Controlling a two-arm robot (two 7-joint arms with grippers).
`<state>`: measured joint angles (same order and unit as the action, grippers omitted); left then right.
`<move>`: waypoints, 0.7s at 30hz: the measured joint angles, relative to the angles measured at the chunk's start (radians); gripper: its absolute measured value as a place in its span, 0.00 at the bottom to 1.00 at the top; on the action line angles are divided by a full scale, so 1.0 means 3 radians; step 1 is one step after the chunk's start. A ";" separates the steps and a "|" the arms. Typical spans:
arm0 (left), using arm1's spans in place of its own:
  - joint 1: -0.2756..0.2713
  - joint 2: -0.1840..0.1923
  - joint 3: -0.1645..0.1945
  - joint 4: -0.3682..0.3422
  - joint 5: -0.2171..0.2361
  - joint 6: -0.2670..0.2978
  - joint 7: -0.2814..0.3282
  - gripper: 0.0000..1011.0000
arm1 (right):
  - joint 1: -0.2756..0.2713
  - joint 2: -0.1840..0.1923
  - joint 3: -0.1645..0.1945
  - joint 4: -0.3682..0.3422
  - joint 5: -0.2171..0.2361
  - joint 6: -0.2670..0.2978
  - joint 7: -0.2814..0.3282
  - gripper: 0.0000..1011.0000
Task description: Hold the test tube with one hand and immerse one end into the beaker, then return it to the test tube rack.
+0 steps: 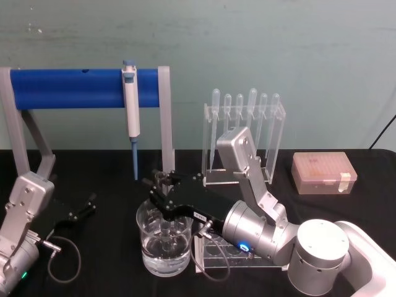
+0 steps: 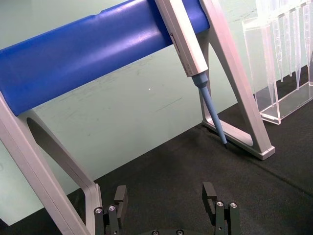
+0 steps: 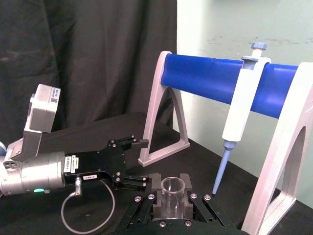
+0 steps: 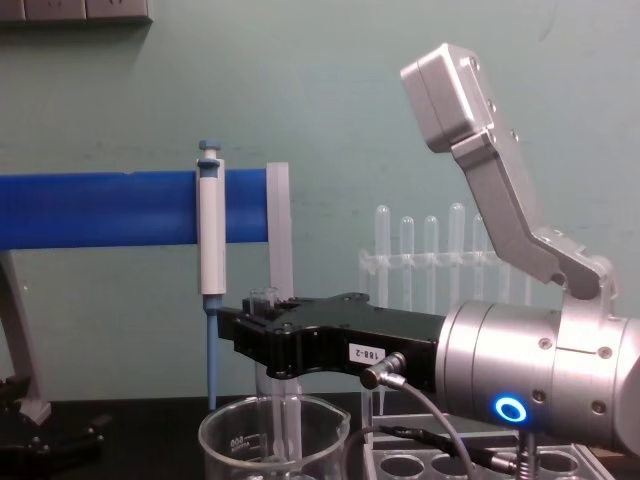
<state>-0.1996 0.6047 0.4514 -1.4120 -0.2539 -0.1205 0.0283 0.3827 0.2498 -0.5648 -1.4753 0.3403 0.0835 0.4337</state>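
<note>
Chest: right gripper point(image 4: 262, 335) clamped on the test tube point(image 4: 281, 400). Tube upright, lower end inside the beaker point(image 4: 225, 440).
Head: beaker near the worktop point(image 1: 99, 179) front edge, test tube rack point(image 1: 238, 255) just beside it. Left gripper point(image 1: 83, 209) near the left edge.
Left wrist: left jaws wide apart, holding nothing.

Bright, even light from above. A soft sheen runs along the blue bar point(image 2: 98, 54), glints dot the beaker point(image 1: 148, 244) rim, and the black table point(image 2: 171, 161) holds a faint shadow under the pipette point(image 2: 186, 44) tip.
</note>
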 joint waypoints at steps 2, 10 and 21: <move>0.0000 0.0000 0.0000 0.0000 0.0000 0.0000 0.0000 0.99 | 0.0000 0.0000 0.0000 0.0000 0.0000 0.0000 0.0000 0.22; 0.0000 0.0000 0.0000 0.0000 0.0000 0.0000 0.0000 0.99 | 0.0000 0.0000 0.0000 0.0000 0.0000 0.0000 0.0000 0.22; 0.0000 0.0000 0.0000 0.0000 0.0000 0.0000 0.0000 0.99 | 0.0000 0.0000 0.0000 0.0000 0.0000 0.0000 0.0000 0.22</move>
<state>-0.1995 0.6047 0.4514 -1.4120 -0.2539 -0.1205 0.0283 0.3826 0.2499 -0.5648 -1.4754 0.3403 0.0835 0.4337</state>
